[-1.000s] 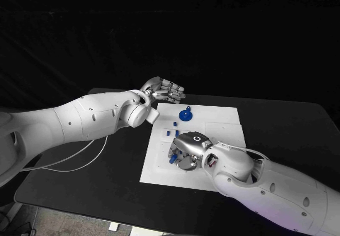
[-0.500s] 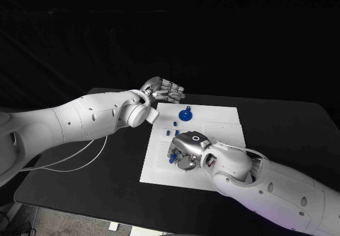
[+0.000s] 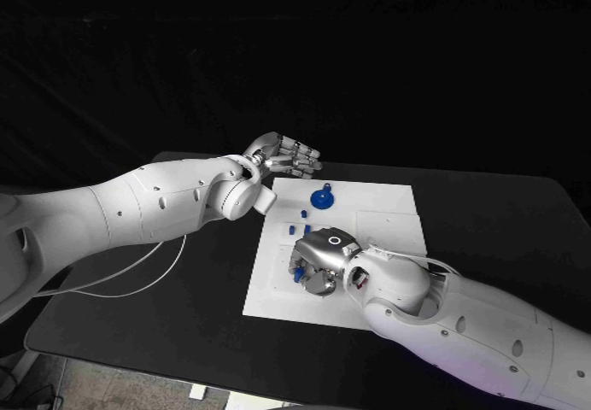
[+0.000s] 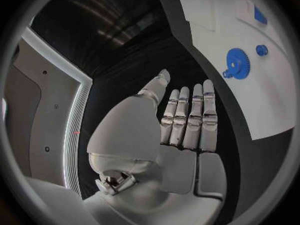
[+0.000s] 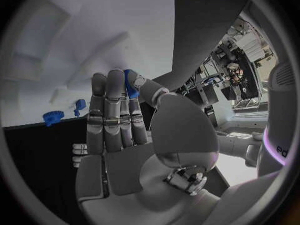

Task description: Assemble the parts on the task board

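The white task board (image 3: 384,213) lies in the middle of the black table. My right hand (image 3: 323,260) hovers low over its near-left part and pinches a small blue part (image 3: 298,274) between thumb and a finger; the right wrist view shows that blue part (image 5: 130,83) at the fingertips. A blue gear (image 3: 321,202) with a small blue peg (image 3: 328,188) beside it sits at the board's far side. Small blue pieces (image 3: 300,229) stand left of the middle. My left hand (image 3: 282,155) hangs open past the board's far-left corner, fingers straight and holding nothing.
In the left wrist view the blue gear (image 4: 237,63) and a small blue piece (image 4: 261,50) lie on the board (image 4: 212,20) beyond my left hand (image 4: 187,122). A white cable (image 3: 136,282) runs over the table at the left.
My right hand has shifted slightly to the left over the board with the blue part still pinched. The left hand has stayed where it was.
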Controlling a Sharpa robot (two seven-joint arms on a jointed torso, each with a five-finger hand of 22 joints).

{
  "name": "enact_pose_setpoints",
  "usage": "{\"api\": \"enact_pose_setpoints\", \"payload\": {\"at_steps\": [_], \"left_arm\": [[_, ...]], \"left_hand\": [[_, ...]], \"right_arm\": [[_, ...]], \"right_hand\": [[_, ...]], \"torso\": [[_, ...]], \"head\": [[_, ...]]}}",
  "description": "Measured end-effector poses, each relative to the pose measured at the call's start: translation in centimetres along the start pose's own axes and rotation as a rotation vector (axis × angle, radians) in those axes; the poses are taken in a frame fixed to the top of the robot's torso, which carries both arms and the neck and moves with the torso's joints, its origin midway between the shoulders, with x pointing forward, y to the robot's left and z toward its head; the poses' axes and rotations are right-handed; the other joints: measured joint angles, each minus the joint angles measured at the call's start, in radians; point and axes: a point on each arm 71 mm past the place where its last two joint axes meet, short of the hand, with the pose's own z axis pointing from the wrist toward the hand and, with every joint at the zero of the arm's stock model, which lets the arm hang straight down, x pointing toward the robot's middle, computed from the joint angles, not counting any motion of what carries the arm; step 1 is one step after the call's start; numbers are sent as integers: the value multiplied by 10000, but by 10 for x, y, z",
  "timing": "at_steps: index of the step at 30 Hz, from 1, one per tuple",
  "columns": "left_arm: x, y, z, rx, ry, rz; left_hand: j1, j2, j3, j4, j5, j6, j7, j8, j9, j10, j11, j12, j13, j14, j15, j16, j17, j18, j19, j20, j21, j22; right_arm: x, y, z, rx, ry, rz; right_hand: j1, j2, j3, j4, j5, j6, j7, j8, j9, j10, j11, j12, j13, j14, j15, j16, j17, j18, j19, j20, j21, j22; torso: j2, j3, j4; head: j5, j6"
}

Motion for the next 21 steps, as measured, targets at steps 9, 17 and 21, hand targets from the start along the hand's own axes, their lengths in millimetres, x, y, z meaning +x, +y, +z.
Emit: {"api": "enact_pose_setpoints", "payload": {"at_steps": [9,17,21], "left_arm": [[0,0,0,-15,14,-5],[0,0,0,-26,23,-9],[0,0,-1,-35,22,-9]], "left_hand": [[0,0,0,0,0,0,0,0,0,0,0,0,0,0,0,0,0,1,0,0,0,-18],[0,0,0,0,0,0,0,0,0,0,0,0,0,0,0,0,0,0,0,0,0,-17],[0,0,0,0,0,0,0,0,0,0,0,0,0,0,0,0,0,0,0,0,0,-17]], "right_arm": [[2,2,3,-30,-35,-201],[6,0,2,-12,36,-156],[8,-2,1,54,21,-57]], "right_hand": [[1,0,15,-42,47,-9,9,24,188,15,-15,30,3,-2,-2,0,0,102,0,0,0,-1],[-155,-155,-716,180,695,-1070,302,98,-182,-1172,336,-1,-81,26,131,0,-30,253,-172,178,0,-2],[-380,-378,-1402,379,605,-1821,284,75,-218,-2030,532,5,-70,14,279,0,-147,281,-12,412,-360,-356]], "torso": [[0,-1,0],[-5,-2,-14],[-5,2,-16]], "head": [[2,-18],[12,-12],[4,-12]]}}
